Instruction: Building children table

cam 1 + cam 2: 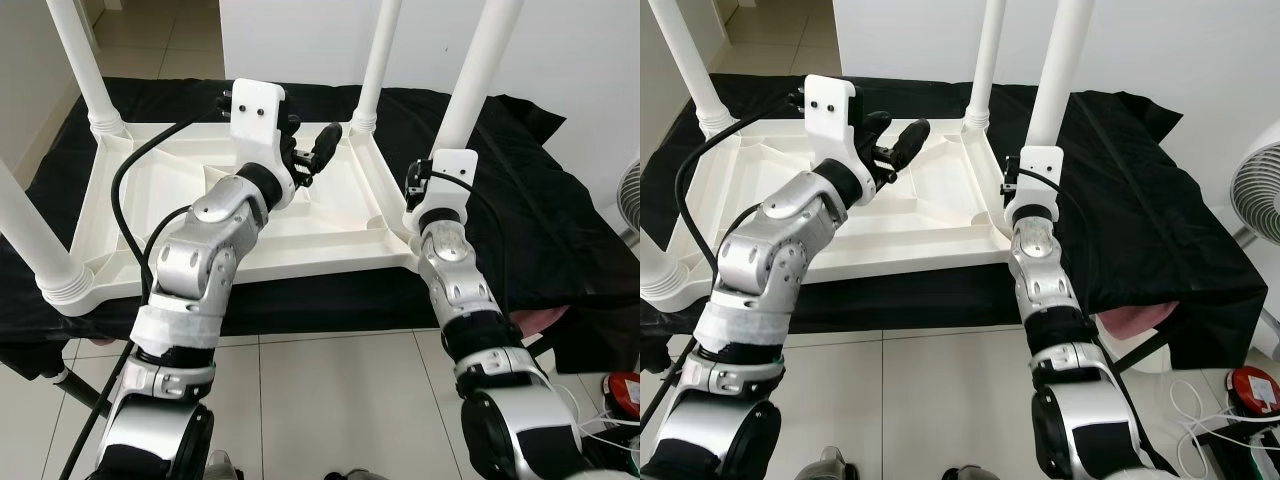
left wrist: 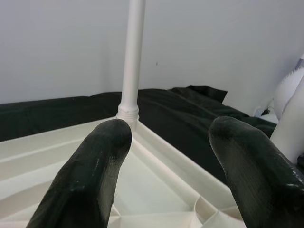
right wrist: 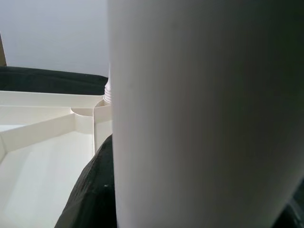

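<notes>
Tabletop (image 1: 330, 235) upside down on black cloth (image 1: 520, 190). Right gripper (image 3: 102, 185) clamped on leg (image 1: 470, 95). Left gripper (image 1: 305, 150) fingers apart, over tabletop.

A low surface draped in a crumpled black cloth (image 1: 520, 210) carries a white plastic children's tabletop (image 1: 330, 235), which lies upside down on the cloth with its ribbed underside facing up. Four white round plastic legs (image 1: 480, 70) stand upright from its corner sockets. The cloth hangs over the near edge toward a floor of pale glossy tiles (image 1: 330, 400).
</notes>
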`<state>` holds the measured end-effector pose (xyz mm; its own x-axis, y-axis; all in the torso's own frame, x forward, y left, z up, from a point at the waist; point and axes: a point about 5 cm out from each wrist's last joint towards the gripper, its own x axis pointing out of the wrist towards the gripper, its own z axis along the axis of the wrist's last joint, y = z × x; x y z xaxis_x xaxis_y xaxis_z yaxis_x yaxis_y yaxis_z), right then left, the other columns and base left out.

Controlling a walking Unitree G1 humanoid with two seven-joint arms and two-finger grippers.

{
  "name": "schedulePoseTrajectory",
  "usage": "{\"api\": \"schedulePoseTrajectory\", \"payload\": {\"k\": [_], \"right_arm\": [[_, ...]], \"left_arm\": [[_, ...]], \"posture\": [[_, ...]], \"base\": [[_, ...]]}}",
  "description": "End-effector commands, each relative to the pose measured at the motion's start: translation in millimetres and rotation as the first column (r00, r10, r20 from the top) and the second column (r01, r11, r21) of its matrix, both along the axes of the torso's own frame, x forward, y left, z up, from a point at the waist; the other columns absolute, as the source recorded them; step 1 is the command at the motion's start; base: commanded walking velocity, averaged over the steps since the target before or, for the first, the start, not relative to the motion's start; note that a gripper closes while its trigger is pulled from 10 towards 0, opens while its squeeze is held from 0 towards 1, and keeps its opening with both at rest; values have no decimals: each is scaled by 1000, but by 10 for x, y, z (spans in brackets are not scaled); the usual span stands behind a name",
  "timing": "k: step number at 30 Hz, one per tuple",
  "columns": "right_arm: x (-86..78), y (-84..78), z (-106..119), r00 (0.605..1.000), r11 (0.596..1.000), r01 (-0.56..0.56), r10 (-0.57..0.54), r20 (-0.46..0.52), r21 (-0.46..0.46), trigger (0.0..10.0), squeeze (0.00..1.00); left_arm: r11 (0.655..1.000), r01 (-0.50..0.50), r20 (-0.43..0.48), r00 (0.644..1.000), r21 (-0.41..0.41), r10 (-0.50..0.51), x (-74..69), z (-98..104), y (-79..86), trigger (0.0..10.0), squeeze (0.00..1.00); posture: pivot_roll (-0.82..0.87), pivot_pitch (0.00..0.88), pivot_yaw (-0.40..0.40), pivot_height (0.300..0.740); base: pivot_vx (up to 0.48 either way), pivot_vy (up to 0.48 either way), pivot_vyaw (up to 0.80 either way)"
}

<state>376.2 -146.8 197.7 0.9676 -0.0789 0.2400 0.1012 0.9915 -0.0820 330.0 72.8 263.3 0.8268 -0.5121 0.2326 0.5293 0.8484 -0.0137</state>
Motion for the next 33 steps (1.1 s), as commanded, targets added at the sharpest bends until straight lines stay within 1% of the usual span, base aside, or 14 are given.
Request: {"api": "schedulePoseTrajectory", "payload": {"k": [1, 2, 4, 6, 7, 8, 9, 10, 11, 13, 18, 23, 30, 33], "right_arm": [[-14, -40, 27, 1000, 1000, 1, -1, 19, -3, 10000, 0], [-43, -75, 13, 999, 1000, -12, 12, 30, -11, 10000, 0], [-43, -75, 13, 999, 1000, -12, 12, 30, -11, 10000, 0], [-83, -118, -15, 999, 999, -26, 26, 41, -22, 10000, 0], [-117, -153, -40, 998, 999, -42, 43, 49, -20, 10000, 0], [-117, -153, -40, 998, 999, -42, 43, 49, -20, 10000, 0], [-145, -185, -69, 997, 998, -58, 59, 54, -28, 10000, 0], [-145, -185, -69, 997, 998, -58, 59, 54, -28, 10000, 0], [-168, -222, -101, 996, 997, -72, 74, 51, -34, 10000, 0], [-179, -243, -119, 995, 996, -81, 82, 48, -38, 10000, 0], [-176, -351, -210, 996, 995, -84, 85, 14, -59, 10000, 0], [-164, -391, -288, 995, 993, -100, 100, -7, -61, 10000, 0], [-140, -391, -297, 992, 992, -128, 128, 1, -4, 10000, 0], [-135, -401, -169, 988, 986, -148, 143, 64, 81, 10000, 0]], "left_arm": [[996, 75, 9, 997, 41, -75, -22, -41, -62, 10000, 0], [996, 66, 0, 998, 62, -66, -27, -109, -56, 10000, 0], [996, 66, 0, 998, 62, -66, -27, -109, -56, 10000, 0], [993, 63, 7, 998, 95, -64, -49, -187, -65, 10000, 0], [989, 64, 20, 998, 135, -67, -82, -269, -90, 10000, 0], [989, 64, 20, 998, 135, -67, -82, -269, -90, 10000, 0], [980, 86, 25, 995, 181, -92, -129, -367, -131, 10000, 0], [980, 86, 25, 995, 181, -92, -129, -367, -131, 10000, 0], [969, 104, 29, 993, 225, -113, -181, -460, -176, 10000, 0], [961, 116, 29, 991, 250, -128, -214, -515, -204, 10000, 0], [939, 241, -11, 969, 244, -246, -352, -613, -287, 10000, 0], [925, 275, -13, 960, 263, -281, -420, -645, -315, 10000, 0], [917, 292, -17, 954, 271, -299, -453, -669, -341, 10000, 0], [899, 308, -44, 950, 310, -310, -449, -712, -396, 10000, 0]], "posture": [[49, 0, -70, 740], [46, 0, -67, 740], [46, 0, -67, 740], [39, 0, -62, 740], [38, 0, -61, 740], [38, 0, -61, 740], [37, 0, -59, 740], [37, 0, -59, 740], [35, 0, -58, 740], [35, 0, -58, 740], [39, 0, -56, 740], [45, 12, -55, 740], [52, 31, -53, 740], [57, 43, -53, 740]], "base": [[0, 0, 0], [0, 0, 0], [0, 0, 0], [0, 0, 0], [0, 0, 0], [0, 0, 0], [0, 0, 0], [0, 0, 0], [0, 0, 0], [0, 0, 0], [0, 0, 0], [0, 0, 0], [0, 0, 0], [0, 0, 0]]}}
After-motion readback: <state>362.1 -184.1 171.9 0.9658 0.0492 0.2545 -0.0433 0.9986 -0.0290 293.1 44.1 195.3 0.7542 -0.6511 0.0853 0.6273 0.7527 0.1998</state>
